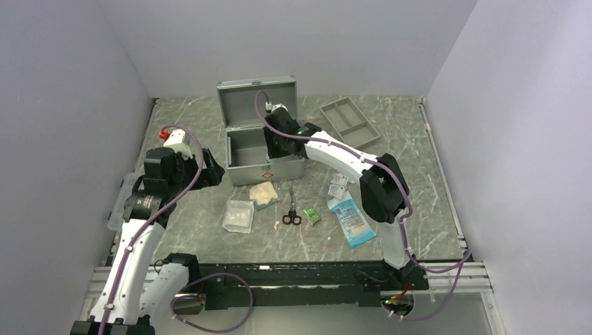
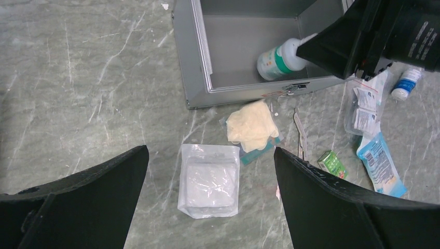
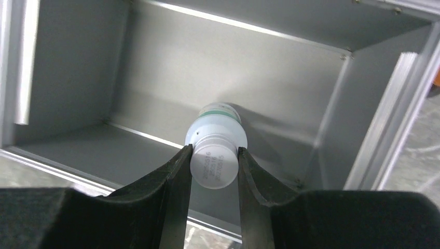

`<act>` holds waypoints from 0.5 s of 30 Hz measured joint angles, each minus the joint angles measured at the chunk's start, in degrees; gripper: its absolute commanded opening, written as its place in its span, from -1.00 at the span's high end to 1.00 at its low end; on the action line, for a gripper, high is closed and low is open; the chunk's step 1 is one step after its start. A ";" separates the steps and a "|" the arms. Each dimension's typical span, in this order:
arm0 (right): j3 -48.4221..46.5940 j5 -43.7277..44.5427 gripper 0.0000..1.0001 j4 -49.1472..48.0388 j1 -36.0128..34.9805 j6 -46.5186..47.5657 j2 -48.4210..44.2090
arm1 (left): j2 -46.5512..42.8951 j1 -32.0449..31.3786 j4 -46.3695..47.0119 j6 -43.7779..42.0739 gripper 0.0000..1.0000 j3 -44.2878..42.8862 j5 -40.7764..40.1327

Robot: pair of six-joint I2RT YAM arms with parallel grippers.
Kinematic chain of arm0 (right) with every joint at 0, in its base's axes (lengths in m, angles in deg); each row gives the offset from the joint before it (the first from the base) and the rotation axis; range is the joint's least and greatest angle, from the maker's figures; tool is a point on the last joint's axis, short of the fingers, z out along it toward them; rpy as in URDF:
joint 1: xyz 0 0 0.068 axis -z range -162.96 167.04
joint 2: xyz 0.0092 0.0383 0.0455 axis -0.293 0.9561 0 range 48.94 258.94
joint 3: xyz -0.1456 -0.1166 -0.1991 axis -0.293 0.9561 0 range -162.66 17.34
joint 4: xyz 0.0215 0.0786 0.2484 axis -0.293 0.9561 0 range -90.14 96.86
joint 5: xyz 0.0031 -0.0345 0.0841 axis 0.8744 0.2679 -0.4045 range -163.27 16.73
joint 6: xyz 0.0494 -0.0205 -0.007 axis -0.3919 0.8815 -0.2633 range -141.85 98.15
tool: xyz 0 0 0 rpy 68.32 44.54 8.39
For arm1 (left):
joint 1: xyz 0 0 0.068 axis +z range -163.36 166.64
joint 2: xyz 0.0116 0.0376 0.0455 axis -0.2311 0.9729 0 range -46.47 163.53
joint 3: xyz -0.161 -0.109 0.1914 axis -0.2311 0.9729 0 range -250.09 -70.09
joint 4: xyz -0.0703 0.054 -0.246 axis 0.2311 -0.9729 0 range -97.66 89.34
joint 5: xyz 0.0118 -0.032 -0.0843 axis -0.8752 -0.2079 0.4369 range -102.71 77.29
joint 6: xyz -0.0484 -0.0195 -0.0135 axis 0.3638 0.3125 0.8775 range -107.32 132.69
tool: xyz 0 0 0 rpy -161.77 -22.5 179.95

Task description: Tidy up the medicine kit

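The medicine kit [image 1: 241, 150] stands open at the table's middle back with its lid raised; its inside shows in the left wrist view [image 2: 233, 52] and the right wrist view [image 3: 233, 67]. My right gripper [image 3: 214, 155] reaches into the case from above and is shut on the cap of a white bottle with a green band [image 3: 217, 124]. The bottle also shows in the left wrist view [image 2: 275, 59], tilted inside the case. My left gripper [image 2: 210, 149] is open and empty above a clear gauze packet [image 2: 209, 181], in front of and to the left of the case.
In front of the case lie cream gloves [image 2: 251, 126], scissors [image 1: 292, 209], a small green box [image 2: 332, 163], a blue packet [image 2: 381, 166], white sachets [image 2: 363, 106] and a small blue-labelled bottle [image 2: 406, 83]. A grey divided tray [image 1: 349, 122] lies at the back right.
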 measured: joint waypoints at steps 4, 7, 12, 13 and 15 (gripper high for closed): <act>-1.66 -3.48 1.00 -3.89 0.90 -4.15 1.46 | 0.00 0.00 0.00 0.00 -0.98 0.00 0.02; -4.44 -7.96 1.00 -7.19 1.90 -7.69 4.55 | 0.00 0.00 0.00 0.00 -0.98 0.00 0.02; -6.64 -16.44 1.00 -11.56 3.34 -13.00 10.34 | -0.02 0.00 0.00 0.00 -0.98 0.00 0.02; -6.64 -18.47 1.00 -12.35 3.61 -14.29 11.34 | -0.02 0.00 0.00 0.00 -0.98 0.00 0.00; -6.99 -22.43 1.00 -14.51 4.09 -16.24 12.59 | -0.07 0.00 0.00 0.00 -0.98 0.00 0.02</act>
